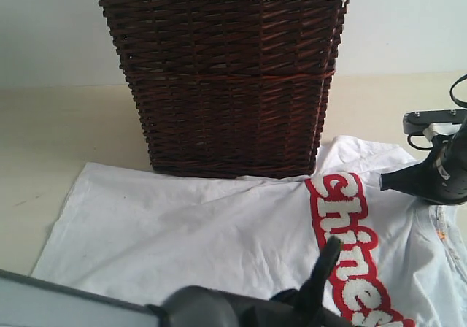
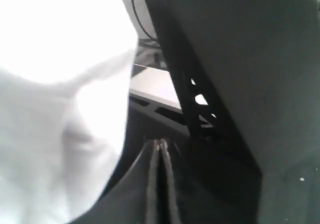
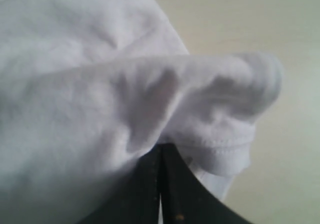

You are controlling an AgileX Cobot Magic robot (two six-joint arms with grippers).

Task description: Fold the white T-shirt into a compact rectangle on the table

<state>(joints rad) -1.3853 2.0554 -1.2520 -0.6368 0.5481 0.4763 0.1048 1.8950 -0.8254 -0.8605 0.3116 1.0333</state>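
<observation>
The white T-shirt [image 1: 190,225] lies spread on the table [image 1: 44,137], on the near side of the wicker basket [image 1: 226,86] and reaching to the right. The right end effector [image 3: 161,149] is pressed fully closed, pinching a bunched edge of it. The left end effector [image 2: 160,144] is also fully closed, with cloth beside it; I cannot tell whether it grips any.

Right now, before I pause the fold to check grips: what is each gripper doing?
Left gripper: closed, nothing seen between its jaws.
Right gripper: closed on a hemmed edge of the white T-shirt.
</observation>
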